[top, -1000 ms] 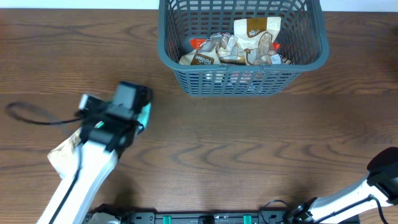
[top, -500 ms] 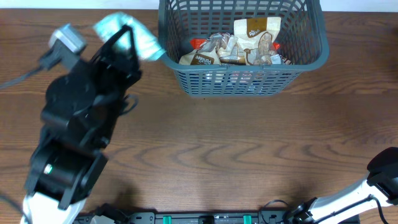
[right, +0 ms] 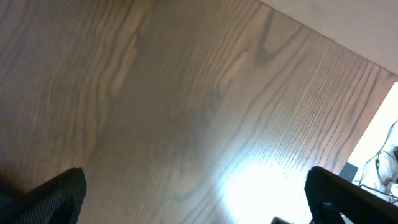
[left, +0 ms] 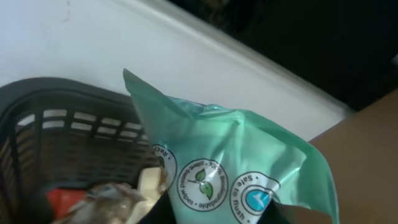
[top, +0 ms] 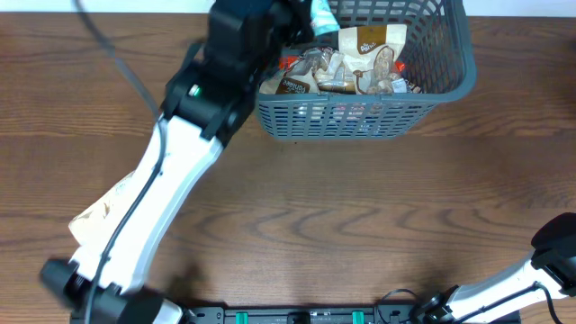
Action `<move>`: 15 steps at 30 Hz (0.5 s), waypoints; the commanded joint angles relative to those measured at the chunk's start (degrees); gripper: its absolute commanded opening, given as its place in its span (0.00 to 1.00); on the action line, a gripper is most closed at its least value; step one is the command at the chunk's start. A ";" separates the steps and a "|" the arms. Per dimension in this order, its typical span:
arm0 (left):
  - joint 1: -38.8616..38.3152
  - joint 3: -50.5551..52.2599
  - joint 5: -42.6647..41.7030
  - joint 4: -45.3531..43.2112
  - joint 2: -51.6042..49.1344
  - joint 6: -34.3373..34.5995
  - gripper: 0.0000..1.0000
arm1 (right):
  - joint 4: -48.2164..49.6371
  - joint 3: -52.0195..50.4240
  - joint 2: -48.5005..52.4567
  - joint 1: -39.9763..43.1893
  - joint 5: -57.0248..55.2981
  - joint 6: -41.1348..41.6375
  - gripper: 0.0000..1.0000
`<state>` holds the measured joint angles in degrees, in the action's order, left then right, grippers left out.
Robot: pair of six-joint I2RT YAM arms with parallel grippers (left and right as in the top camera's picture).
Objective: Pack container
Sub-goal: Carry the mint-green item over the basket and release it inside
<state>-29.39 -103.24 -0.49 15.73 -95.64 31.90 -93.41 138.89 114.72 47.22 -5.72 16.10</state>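
The left arm has swung from the near left across to the far edge, so the left gripper (top: 290, 20) now hangs over the container (top: 360, 117) at its left rim, a green packet (left: 230, 155) at its tip. Whether the jaws clamp the packet cannot be told. Nearest, the right gripper (right: 199, 199) stays spread wide over the bare table (top: 360, 216). A tan packet (top: 90, 220) lies near left. The container sits unmoved at the far edge, snack packets (top: 360, 58) inside.

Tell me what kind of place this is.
Probably a robotics lab bench: a wood-grain table, a grey basket of snack packets, and the left arm with a green packet at its tip.
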 commanded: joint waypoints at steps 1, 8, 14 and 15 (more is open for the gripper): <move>1.42 -6.71 -0.42 2.99 -3.76 -7.96 0.17 | -0.11 -0.28 -0.26 0.59 0.17 0.59 0.99; 2.67 -8.48 -2.19 13.92 -10.67 -12.15 0.17 | -0.35 -0.28 -0.26 0.59 0.20 0.59 0.99; 2.67 -8.48 -6.27 18.82 -14.58 -13.55 0.17 | -1.60 -0.28 -0.26 0.59 0.20 0.59 0.99; 2.64 -8.48 -6.75 19.19 -15.12 -13.68 0.17 | -1.97 -0.28 -0.26 0.59 0.20 0.59 0.99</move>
<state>-26.74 -110.41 -4.23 34.46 -110.02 20.56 -94.70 138.89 114.72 47.24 -5.74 16.10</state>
